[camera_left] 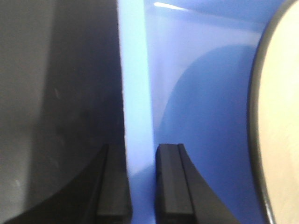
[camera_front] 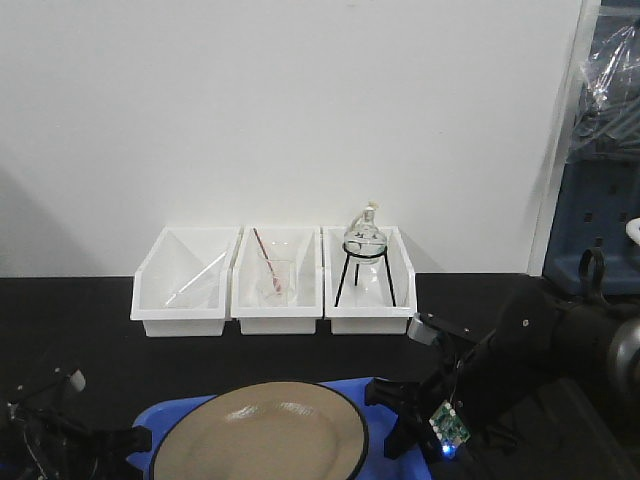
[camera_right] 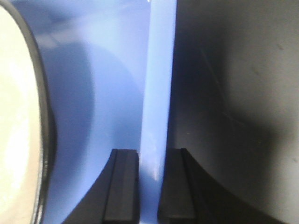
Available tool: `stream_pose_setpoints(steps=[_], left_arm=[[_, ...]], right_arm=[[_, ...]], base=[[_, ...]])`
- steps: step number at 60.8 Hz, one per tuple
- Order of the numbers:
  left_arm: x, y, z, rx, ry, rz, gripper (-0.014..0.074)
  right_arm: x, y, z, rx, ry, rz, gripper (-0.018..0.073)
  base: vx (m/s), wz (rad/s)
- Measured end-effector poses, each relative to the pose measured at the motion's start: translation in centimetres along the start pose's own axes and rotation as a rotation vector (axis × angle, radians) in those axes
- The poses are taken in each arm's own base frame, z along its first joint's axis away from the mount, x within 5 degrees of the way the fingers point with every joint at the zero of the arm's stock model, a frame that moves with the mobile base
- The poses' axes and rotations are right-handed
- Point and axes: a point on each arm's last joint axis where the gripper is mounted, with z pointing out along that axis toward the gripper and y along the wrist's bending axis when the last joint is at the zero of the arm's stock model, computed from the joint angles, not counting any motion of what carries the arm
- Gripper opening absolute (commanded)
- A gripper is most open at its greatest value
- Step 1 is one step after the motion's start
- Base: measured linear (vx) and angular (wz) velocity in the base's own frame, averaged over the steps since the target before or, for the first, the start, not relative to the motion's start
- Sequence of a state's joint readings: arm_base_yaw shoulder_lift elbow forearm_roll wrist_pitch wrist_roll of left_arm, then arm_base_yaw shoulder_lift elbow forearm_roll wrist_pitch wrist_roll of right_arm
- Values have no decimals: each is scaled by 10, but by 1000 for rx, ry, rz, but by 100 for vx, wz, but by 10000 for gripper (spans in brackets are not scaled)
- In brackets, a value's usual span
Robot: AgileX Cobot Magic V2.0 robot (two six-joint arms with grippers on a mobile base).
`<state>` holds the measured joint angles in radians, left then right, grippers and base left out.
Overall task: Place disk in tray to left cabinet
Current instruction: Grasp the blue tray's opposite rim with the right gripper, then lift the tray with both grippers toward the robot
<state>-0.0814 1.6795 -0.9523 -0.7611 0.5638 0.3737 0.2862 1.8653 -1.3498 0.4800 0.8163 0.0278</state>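
The tan disk (camera_front: pixel 262 430) with its black rim lies in the blue tray (camera_front: pixel 165 415) at the bottom centre of the front view, over the black table. My left gripper (camera_front: pixel 132 438) is at the tray's left edge. In the left wrist view its fingers (camera_left: pixel 170 186) are shut on the tray's pale blue rim (camera_left: pixel 139 93), with the disk (camera_left: pixel 280 116) to the right. My right gripper (camera_front: pixel 388 397) is at the tray's right edge. In the right wrist view its fingers (camera_right: pixel 124 186) are shut on the rim (camera_right: pixel 159 84), with the disk (camera_right: pixel 16 140) to the left. The left cabinet is out of view.
Three white plastic bins stand in a row against the white wall: the left bin (camera_front: pixel 185 285), the middle bin (camera_front: pixel 276 282) with a beaker and a red rod, and the right bin (camera_front: pixel 368 282) with a glass flask on a black tripod. Dark blue equipment (camera_front: pixel 600 200) stands at the far right.
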Motion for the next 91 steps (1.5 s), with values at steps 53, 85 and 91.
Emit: stream_pose_setpoints(steps=[53,85,91], left_arm=[[-10,-28,-66,43,-236,64,-1],[-28,-52,-101,77,-166,72,-1],[-33,-57,-109,84,-172,85,-1]], right_arm=[[-2,22,-50,-106,-159,-79,-4],[9,29,-86,-124,-174,-39,-4],[11,31,-92,-131,-183,-37,-4]], base=[[0,0],[0,0],[0,0]])
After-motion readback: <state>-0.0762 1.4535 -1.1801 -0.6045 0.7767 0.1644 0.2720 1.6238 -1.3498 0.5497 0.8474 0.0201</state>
